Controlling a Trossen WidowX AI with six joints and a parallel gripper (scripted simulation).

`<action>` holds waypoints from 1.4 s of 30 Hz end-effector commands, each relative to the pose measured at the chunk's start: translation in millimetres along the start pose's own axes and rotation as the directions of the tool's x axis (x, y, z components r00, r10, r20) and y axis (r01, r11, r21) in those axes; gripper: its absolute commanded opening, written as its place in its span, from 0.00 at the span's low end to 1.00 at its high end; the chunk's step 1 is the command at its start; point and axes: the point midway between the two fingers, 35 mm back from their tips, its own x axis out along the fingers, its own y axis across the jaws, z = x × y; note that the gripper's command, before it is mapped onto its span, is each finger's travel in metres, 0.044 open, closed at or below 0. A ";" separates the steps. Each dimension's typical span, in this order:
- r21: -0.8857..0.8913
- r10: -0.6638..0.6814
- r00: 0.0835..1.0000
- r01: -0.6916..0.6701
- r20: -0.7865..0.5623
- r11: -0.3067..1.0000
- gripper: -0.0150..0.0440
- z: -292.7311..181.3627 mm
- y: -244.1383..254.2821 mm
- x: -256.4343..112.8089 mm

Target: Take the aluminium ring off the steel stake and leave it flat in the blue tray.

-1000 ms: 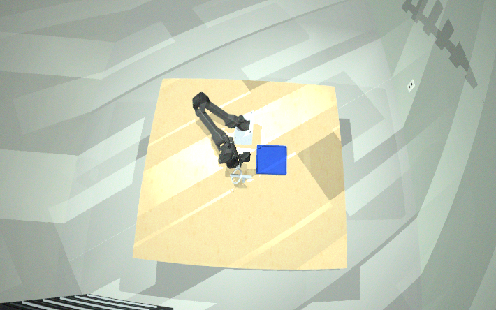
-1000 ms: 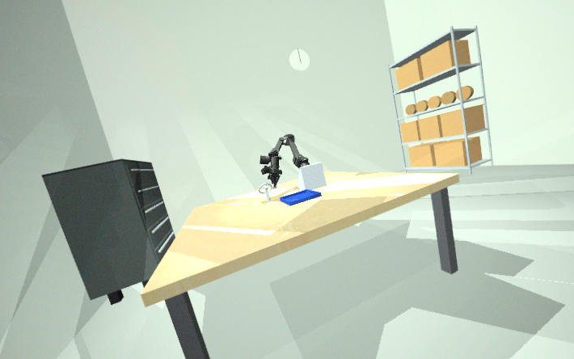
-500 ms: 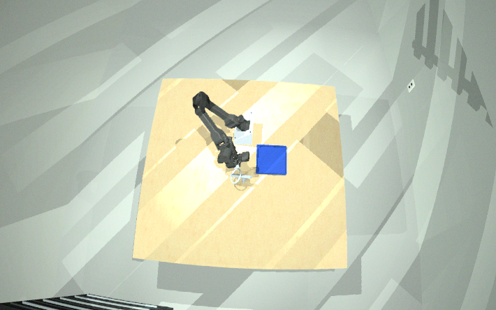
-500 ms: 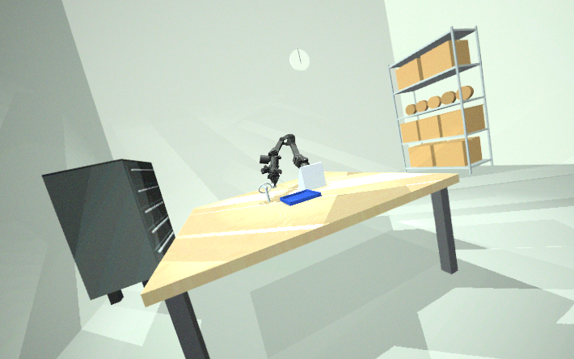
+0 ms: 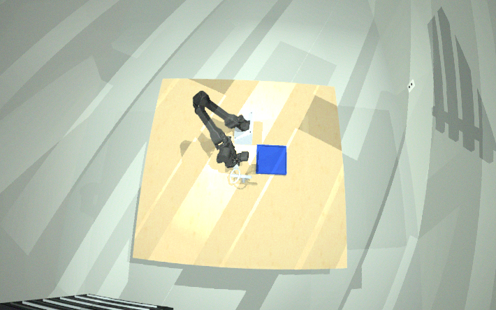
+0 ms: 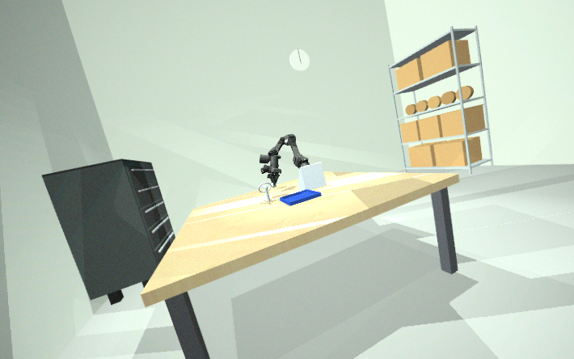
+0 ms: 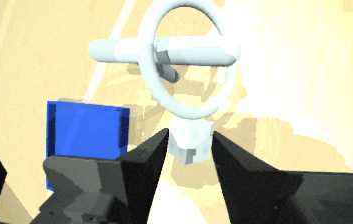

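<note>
The aluminium ring (image 5: pixel 233 182) (image 6: pixel 259 187) (image 7: pixel 192 113) is raised above the table at the height of the steel stake's cross-bar (image 5: pixel 245 176) (image 7: pixel 197 51). In the wrist view its left side passes over the bar and its right side behind the bar's right end, so the bar still runs through it. The stake's post (image 6: pixel 268 196) stands upright. My gripper (image 5: pixel 236 165) (image 6: pixel 274 184) (image 7: pixel 189 134) is shut on the ring's pale block-like tab (image 7: pixel 184 141). The blue tray (image 5: pixel 271 159) (image 6: pixel 300 196) (image 7: pixel 87 127) sits beside the stake; no ring shows in it.
A pale upright panel (image 6: pixel 312 175) stands behind the tray, near the arm's base. The wooden table (image 5: pixel 281 223) (image 6: pixel 244 245) extends in front of the stake. A dark drawer cabinet (image 6: pixel 97 227) and a shelf rack with boxes (image 6: pixel 461 111) stand off the table.
</note>
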 end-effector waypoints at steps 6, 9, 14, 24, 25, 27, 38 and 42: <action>0.002 0.006 1.000 -0.006 0.014 1.000 0.25 3.6 -1.8 -3.9; 0.002 0.006 1.000 -0.006 0.014 1.000 0.25 4.0 -3.3 -5.6; 0.002 0.006 1.000 -0.006 0.014 1.000 0.25 4.5 -4.9 -7.4; 0.001 0.006 1.000 -0.006 0.014 1.000 0.25 4.5 -8.8 -8.4; 0.001 0.006 1.000 -0.006 0.014 1.000 0.25 4.5 -8.8 -8.4; 0.001 0.006 1.000 -0.006 0.014 1.000 0.25 4.5 -9.6 -8.7; 0.001 0.005 1.000 -0.005 0.014 1.000 0.25 4.6 -15.3 -10.2; 0.001 0.005 1.000 -0.005 0.014 1.000 0.25 4.6 -16.6 -10.6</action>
